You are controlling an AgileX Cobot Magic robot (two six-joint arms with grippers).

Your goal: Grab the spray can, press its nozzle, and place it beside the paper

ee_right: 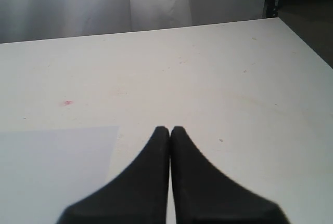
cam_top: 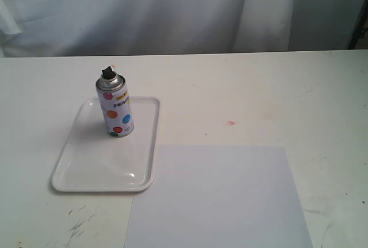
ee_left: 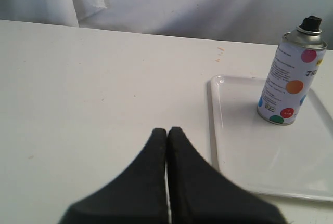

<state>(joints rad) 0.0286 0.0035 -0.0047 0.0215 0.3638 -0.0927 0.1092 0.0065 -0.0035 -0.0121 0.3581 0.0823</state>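
— Spray can (cam_top: 115,107): where does it stand?

— Upright on the white tray (cam_top: 98,167), toward the tray's far end, on the left half of the table (cam_top: 270,87). The black nozzle (cam_top: 107,73) sits on top with nothing touching it.

— And the left gripper (ee_left: 167,129)?

— Its two black fingers are pressed together, tip against tip, with nothing between them. It hangs over bare table outside the tray. The spray can is well apart from it, ahead of the tips and off to one side, and the tray's rim runs between the two.

— What about the right gripper (ee_right: 169,128)?

— Much the same: its fingers are flat against each other and empty. It hangs over the table near a corner of the paper (cam_top: 218,196), on the side of the sheet away from the tray. That puts it well apart from the can too.

— How does the paper lie?

— Flat, at the near edge of the table, with its left edge right against the tray's side. I cannot tell whether the two overlap there. The can stands farther back than the sheet and touches only the tray.

— Anything else on the table?

— A small red spot (cam_top: 232,123) just beyond the paper, and a white cloth (cam_top: 144,12) hanging behind the table.
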